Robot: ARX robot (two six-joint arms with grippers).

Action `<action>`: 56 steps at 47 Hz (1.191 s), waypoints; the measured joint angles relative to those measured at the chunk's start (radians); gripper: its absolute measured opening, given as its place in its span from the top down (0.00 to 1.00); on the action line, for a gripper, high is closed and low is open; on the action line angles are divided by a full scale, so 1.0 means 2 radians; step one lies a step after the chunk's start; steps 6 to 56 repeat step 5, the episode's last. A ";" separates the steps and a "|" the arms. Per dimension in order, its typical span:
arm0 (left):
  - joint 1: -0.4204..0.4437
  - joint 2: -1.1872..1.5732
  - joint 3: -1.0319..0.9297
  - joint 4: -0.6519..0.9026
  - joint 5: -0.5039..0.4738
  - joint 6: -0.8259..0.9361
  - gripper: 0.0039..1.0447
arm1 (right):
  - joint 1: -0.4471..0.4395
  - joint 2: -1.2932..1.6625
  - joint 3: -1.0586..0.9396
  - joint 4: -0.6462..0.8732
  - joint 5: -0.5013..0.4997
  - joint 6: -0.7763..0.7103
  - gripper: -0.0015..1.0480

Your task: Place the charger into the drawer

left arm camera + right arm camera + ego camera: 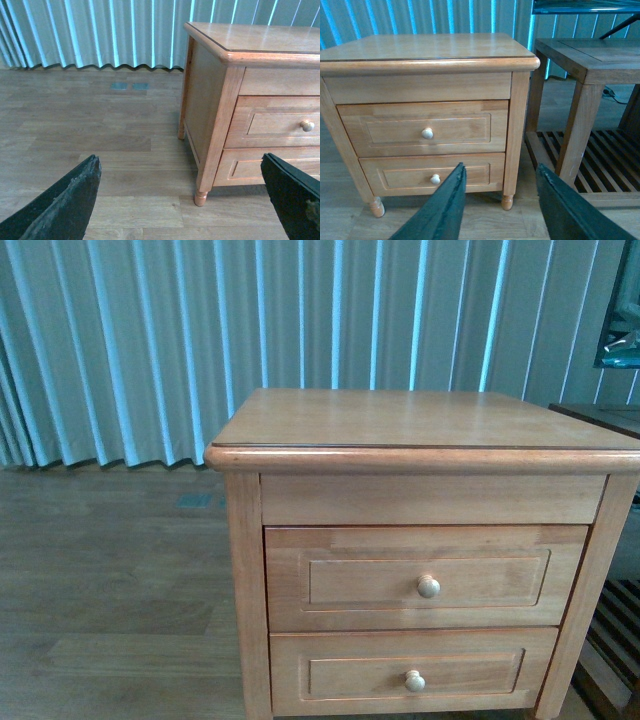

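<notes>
The upper drawer (425, 577) of a honey-wood nightstand is closed, with one round pale knob (428, 586). It also shows in the right wrist view (422, 127) and partly in the left wrist view (277, 122). The charger is not in view in any frame. My left gripper (180, 165) is open and empty, low over the floor off the nightstand's left front corner. My right gripper (500, 172) is open and empty, in front of the nightstand's right front leg. Neither arm shows in the front view.
The lower drawer (412, 670) is closed too. The nightstand top (420, 420) is bare. A darker slatted wooden table (590, 65) stands close to the right of the nightstand. Wood floor (90, 130) and pale vertical curtains (150, 340) lie to the left and behind.
</notes>
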State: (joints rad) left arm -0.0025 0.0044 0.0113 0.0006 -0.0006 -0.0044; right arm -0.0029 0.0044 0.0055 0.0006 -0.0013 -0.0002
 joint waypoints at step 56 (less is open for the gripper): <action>0.000 0.000 0.000 0.000 0.000 0.000 0.06 | 0.000 0.000 0.000 0.000 0.000 0.000 0.34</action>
